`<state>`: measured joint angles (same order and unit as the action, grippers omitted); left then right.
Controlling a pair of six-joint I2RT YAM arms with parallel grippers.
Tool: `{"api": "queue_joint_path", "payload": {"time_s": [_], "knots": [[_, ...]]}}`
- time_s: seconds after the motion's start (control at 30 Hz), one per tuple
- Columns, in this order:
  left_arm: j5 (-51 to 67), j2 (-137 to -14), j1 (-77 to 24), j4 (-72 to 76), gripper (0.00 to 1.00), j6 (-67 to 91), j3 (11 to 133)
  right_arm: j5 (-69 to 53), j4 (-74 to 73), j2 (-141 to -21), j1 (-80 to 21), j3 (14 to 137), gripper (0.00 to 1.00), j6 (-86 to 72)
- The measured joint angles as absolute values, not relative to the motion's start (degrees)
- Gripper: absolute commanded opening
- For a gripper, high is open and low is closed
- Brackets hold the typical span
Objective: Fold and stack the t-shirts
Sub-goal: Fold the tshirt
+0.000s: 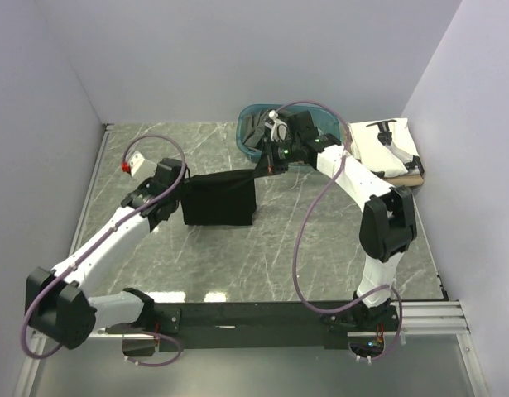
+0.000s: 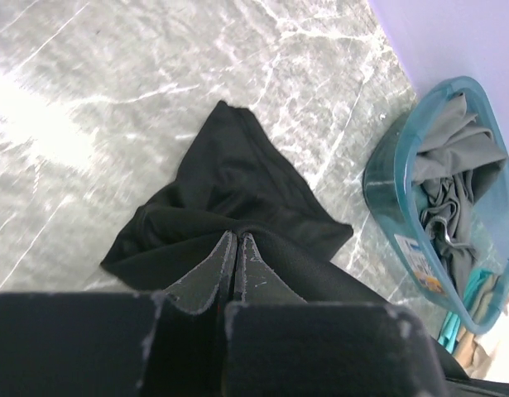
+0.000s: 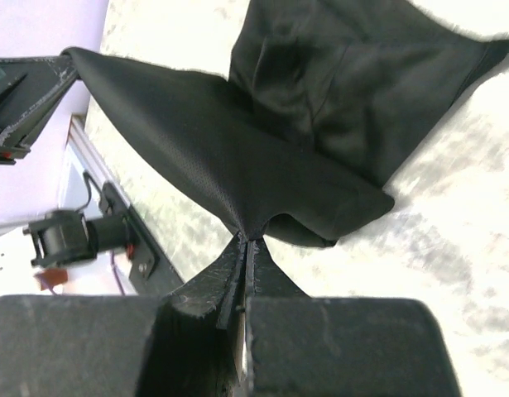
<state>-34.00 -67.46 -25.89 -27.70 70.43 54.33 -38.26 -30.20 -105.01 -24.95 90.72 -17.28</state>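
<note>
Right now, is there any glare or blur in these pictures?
Right wrist view: the table is blown out white around the black shirt. Left wrist view: a glare patch on the left, shirt sharp. Top view: sharp, with white glare at the table's near edge.

Bright, even light falls from above. The marble table (image 1: 262,256) shines, with white glare at its near edge and in both wrist views. The right wrist view looks washed out and blurry. The black t-shirt (image 1: 218,200) is so dark its folds barely show.
</note>
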Motion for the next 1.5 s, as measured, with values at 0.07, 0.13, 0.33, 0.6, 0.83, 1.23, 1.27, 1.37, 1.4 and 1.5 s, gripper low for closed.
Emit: {"api": "queue_joint_path", "payload": {"time_s": [0.07, 0.13, 0.33, 0.6, 0.83, 1.23, 1.27, 1.37, 1.4, 1.5], "knots": [[-32.84, -69.52, -24.51, -26.04, 0.01, 69.01, 55.29, -38.33, -30.24, -107.13, -24.53, 92.92, 0.0, -17.06], [-31.79, -71.46, -23.22, -24.47, 0.01, 67.46, 55.9, -38.33, -30.81, -109.12, -24.16, 94.8, 0.0, -16.78], [-29.34, -77.65, -20.29, -22.06, 0.01, 63.99, 59.27, -38.72, -32.25, -116.66, -22.74, 102.28, 0.0, -16.14], [-26.55, -85.25, -17.1, -19.11, 0.01, 60.6, 63.05, -37.23, -33.36, -124.53, -21.82, 110.02, 0.0, -15.75], [-24.03, -93.78, -15.38, -18.41, 0.01, 58.15, 68.29, -32.45, -32.93, -128.16, -21.82, 113.25, 0.0, -16.12], [-22.57, -102.17, -12.67, -18.76, 0.99, 55.61, 74.43, -25.61, -31.73, -133.58, -21.58, 119.07, 0.5, -15.92], [-22.35, -102.8, -12.34, -18.81, 0.99, 55.22, 75.13, -25.69, -31.99, -133.58, -21.58, 119.22, 0.53, -15.57], [-21.8, -103.04, -11.75, -18.9, 0.99, 54.68, 76.09, -25.43, -32.03, -132.92, -21.8, 119.02, 0.56, -14.66], [-21.61, -102.85, -11.73, -18.81, 0.99, 54.39, 76.18, -25.06, -31.48, -132.09, -22.09, 118.04, 0.57, -14.24], [-20.56, -101.91, -11.79, -18.7, 1.0, 53.6, 75.96, -24.27, -30.46, -128.29, -22.79, 113.3, 0.59, -13.58]]}}
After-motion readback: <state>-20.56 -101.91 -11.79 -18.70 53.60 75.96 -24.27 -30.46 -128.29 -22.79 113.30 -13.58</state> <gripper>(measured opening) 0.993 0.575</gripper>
